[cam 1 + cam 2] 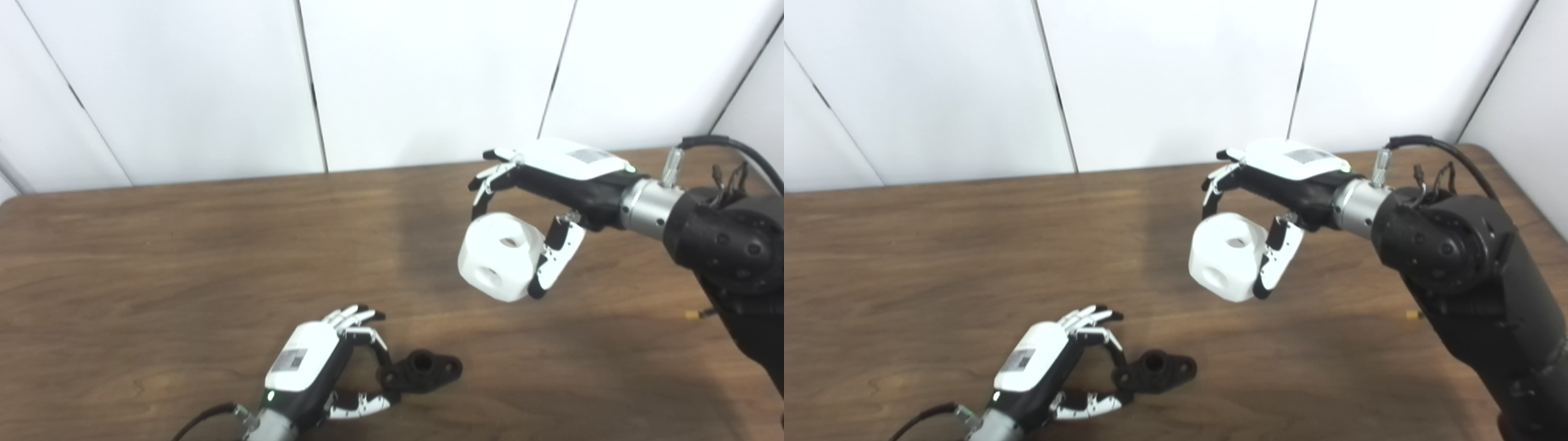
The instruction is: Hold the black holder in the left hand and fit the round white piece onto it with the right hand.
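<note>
Right robot hand gripping white piece

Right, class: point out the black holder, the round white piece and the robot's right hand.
black holder (424, 369), left eye view, on its raised centre hub.
round white piece (499, 256), left eye view, on its front face.
right hand (1283, 168), right eye view, on its back.

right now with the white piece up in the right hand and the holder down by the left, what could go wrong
The black holder lies on the table, pinched only at one end by the left hand; it may twist or slip when lifted. The right hand holds the round white piece between fingertips and thumb, so pressing it on could shift it in the grip.
</note>
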You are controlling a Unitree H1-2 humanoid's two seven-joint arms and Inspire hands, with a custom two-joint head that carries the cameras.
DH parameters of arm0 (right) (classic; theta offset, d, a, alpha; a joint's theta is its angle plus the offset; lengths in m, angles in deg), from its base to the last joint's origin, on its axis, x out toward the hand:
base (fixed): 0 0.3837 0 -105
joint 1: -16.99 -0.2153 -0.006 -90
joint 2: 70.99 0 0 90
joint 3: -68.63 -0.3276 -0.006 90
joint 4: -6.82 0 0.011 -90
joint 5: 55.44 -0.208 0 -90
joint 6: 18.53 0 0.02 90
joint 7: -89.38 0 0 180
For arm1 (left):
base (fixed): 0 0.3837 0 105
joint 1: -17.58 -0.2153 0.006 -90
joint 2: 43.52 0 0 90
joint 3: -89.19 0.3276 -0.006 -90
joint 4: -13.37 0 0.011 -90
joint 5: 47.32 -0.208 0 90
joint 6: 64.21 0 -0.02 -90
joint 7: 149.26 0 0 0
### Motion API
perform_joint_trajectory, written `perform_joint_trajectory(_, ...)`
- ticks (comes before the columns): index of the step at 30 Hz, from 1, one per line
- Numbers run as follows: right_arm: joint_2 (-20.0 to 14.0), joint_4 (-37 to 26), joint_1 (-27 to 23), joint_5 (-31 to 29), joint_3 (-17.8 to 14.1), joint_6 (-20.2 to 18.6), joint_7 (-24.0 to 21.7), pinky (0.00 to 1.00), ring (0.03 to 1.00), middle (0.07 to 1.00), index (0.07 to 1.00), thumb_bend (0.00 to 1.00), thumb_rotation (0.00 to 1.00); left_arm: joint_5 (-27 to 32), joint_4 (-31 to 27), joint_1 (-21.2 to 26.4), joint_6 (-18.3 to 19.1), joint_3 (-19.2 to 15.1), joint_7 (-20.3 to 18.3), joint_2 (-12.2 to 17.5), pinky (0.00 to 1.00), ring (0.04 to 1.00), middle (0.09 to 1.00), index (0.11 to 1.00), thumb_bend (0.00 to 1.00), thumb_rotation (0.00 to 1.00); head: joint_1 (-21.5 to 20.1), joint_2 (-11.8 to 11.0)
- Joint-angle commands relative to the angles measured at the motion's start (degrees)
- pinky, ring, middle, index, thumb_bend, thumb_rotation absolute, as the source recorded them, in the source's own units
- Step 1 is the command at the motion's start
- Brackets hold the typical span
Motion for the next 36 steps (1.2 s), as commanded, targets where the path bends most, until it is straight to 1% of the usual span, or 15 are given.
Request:
perform_joint_trajectory(1, -0.1, -1.96, -3.32, 0.28, -0.65, -0.25, 0.09, 1.0, 1.0, 0.857, 0.483, 0.52, 0.13, -0.45, 1.51, -0.84, 2.66, 1.22, -4.79, 0.23, 0.91, 0.926, 0.867, 0.493, 0.5, 0.05, 0.04, 0.39)
perform_joint_trajectory(2, 0.02, -2.16, -3.38, 0.3, -0.49, -0.24, -0.13, 1.0, 1.0, 0.857, 0.483, 0.52, 0.13, -0.62, 1.38, -0.75, 2.93, 1.25, -5.01, 0.18, 0.91, 0.926, 0.867, 0.493, 0.5, 0.05, 0.19, 0.88)
perform_joint_trajectory(5, 0.39, -2.96, -3.54, 0.08, 0.29, -0.22, -0.83, 1.0, 1.0, 0.858, 0.483, 0.52, 0.13, -0.75, 1.12, -0.53, 3.53, 1.2, -5.74, 0.03, 0.91, 0.929, 0.87, 0.493, 0.5, 0.05, 0.16, 1.37)
perform_joint_trajectory(11, 2.36, -4.95, -3.61, 0.8, 1.23, -0.26, -2.22, 1.0, 0.997, 0.849, 0.483, 0.52, 0.13, -0.82, 0.57, -0.19, 4.27, 1.13, -6.63, -0.17, 0.92, 0.927, 0.87, 0.493, 0.5, 0.06, 0.29, 2.34)
perform_joint_trajectory(17, 4.4, -6.19, -2.88, 1.2, 2.09, -0.24, -2.53, 1.0, 0.999, 0.848, 0.482, 0.52, 0.13, -1.12, 0.66, 0.07, 4.45, 1.23, -6.86, -0.34, 0.92, 0.929, 0.873, 0.493, 0.5, 0.06, 0.57, 2.56)
perform_joint_trajectory(23, 5.46, -6.78, -2.15, 3.33, 4.19, -0.2, -3.63, 1.0, 1.0, 0.85, 0.482, 0.52, 0.13, -1.37, 0.59, 0.08, 4.46, 1.19, -6.69, -0.65, 0.91, 0.926, 0.87, 0.493, 0.5, 0.06, 0.74, 2.83)
perform_joint_trajectory(26, 6.2, -6.72, -1.45, 3.8, 4.59, -0.16, -3.68, 1.0, 1.0, 0.847, 0.481, 0.52, 0.13, -1.42, 0.55, 0.04, 4.54, 1.14, -6.83, -0.78, 0.91, 0.925, 0.87, 0.493, 0.5, 0.06, 1.03, 2.87)
perform_joint_trajectory(32, 6.61, -6.3, -0.77, 3.66, 5.51, 0.29, -3.06, 1.0, 1.0, 0.847, 0.481, 0.52, 0.13, -1.32, 0.75, 0.03, 4.06, 1.1, -6.42, -0.89, 0.91, 0.923, 0.867, 0.493, 0.5, 0.06, 1.16, 3.17)
perform_joint_trajectory(36, 6.91, -5.52, -0.18, 4.3, 7.39, 1.91, -2.54, 1.0, 1.0, 0.842, 0.482, 0.53, 0.14, -1.12, 0.73, 0.1, 4.33, 1.03, -6.67, -1.02, 0.91, 0.926, 0.867, 0.493, 0.5, 0.06, 1.36, 3.02)
